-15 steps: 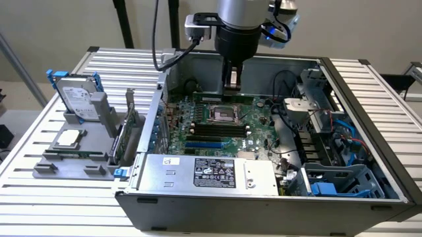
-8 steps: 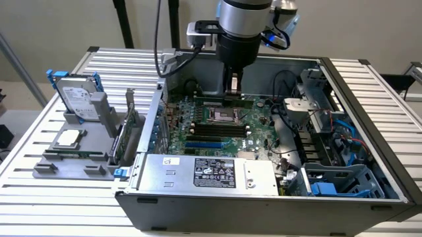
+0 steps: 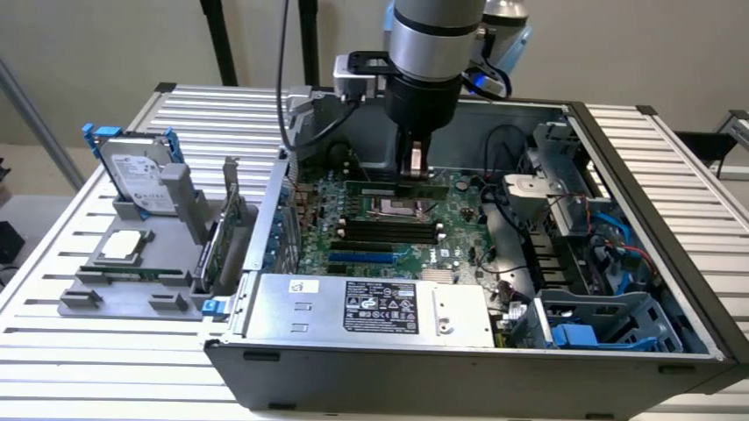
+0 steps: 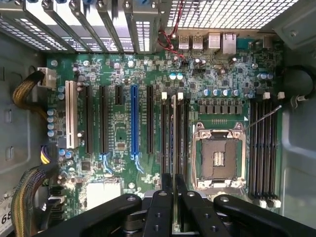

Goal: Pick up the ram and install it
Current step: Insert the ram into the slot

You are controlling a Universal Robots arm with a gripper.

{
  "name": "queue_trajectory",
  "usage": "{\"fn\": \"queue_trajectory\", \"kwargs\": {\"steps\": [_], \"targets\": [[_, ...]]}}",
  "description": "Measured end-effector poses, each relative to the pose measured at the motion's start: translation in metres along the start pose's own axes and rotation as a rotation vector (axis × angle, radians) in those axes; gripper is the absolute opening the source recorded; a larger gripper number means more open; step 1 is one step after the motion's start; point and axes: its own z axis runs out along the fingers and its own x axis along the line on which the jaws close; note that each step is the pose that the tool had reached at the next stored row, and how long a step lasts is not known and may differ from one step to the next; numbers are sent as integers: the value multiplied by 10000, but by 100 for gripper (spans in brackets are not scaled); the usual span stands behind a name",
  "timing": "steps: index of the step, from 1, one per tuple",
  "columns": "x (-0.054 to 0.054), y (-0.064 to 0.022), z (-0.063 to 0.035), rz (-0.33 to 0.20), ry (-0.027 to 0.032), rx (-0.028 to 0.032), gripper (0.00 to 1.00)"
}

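Alignment between the ram [image 4: 174, 148] and the memory slots [image 4: 173, 133] is the governing relation at this moment. The ram sits edge-on between the fingertips of the gripper [image 4: 175, 190], which is clamped on its broad faces, so in the wrist view it appears as a thin pale line. Its long axis runs parallel to the dark slots on the motherboard [image 4: 118, 138] directly beneath it, in the bank just beside the empty processor socket [image 4: 218, 155], on the side toward the blue expansion slot [image 4: 134, 121]. A second bank of slots [image 4: 262, 148] lies on the far side of the socket.

In the exterior view the gripper [image 3: 412, 171] points straight down into the open computer case [image 3: 387, 368], the wrist vertical above the board, the ram [image 3: 402, 188] showing as a green strip at the fingertips. The lower edge of the ram does not yet touch a slot; it is still well above it. The part holder [image 3: 129, 294], carrying a hard drive [image 3: 139, 175], stands well apart at the exterior view's left, outside the case.
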Motion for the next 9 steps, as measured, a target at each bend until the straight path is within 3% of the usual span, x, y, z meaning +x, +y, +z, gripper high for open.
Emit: {"fn": "queue_trajectory", "kwargs": {"steps": [9], "targets": [[2,-12,164,-98,29,-6,14]]}}
